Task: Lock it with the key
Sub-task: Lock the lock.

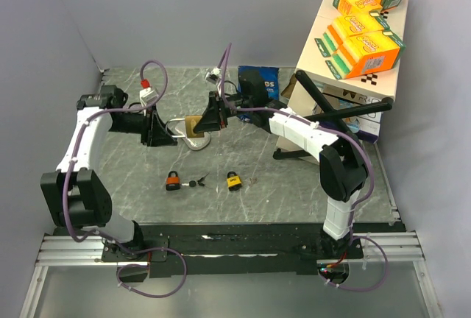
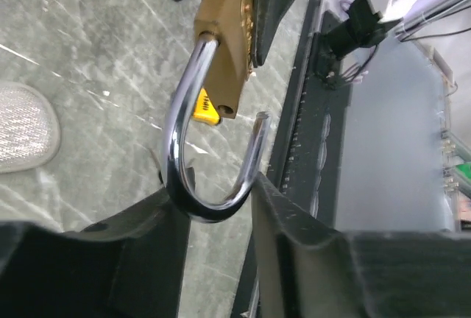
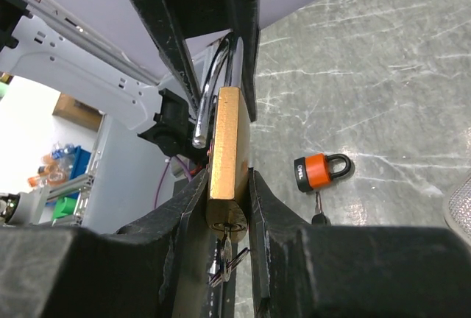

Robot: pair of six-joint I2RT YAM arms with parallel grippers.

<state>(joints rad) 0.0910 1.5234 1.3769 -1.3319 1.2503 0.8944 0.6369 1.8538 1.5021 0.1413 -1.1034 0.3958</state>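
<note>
My right gripper point(image 3: 227, 185) is shut on the body of a brass padlock point(image 3: 227, 149) and holds it above the table. A key point(image 3: 224, 255) with a small bunch hanging from it sits in the keyhole. The steel shackle point(image 2: 180, 134) stands open, its free end out of the brass body point(image 2: 224, 31). My left gripper point(image 2: 213, 200) has its open fingers around the bow of the shackle. In the top view the brass padlock point(image 1: 195, 125) hangs between the left gripper point(image 1: 171, 128) and the right gripper point(image 1: 208, 118).
An orange padlock point(image 1: 173, 179) with a key point(image 1: 195, 182) beside it and a yellow padlock point(image 1: 235, 179) lie on the marble table. A white mesh pad point(image 1: 197, 141) lies under the grippers. A blue packet point(image 1: 257, 82), a black stand point(image 1: 324, 112) and stacked orange boxes point(image 1: 364, 31) stand at the back right.
</note>
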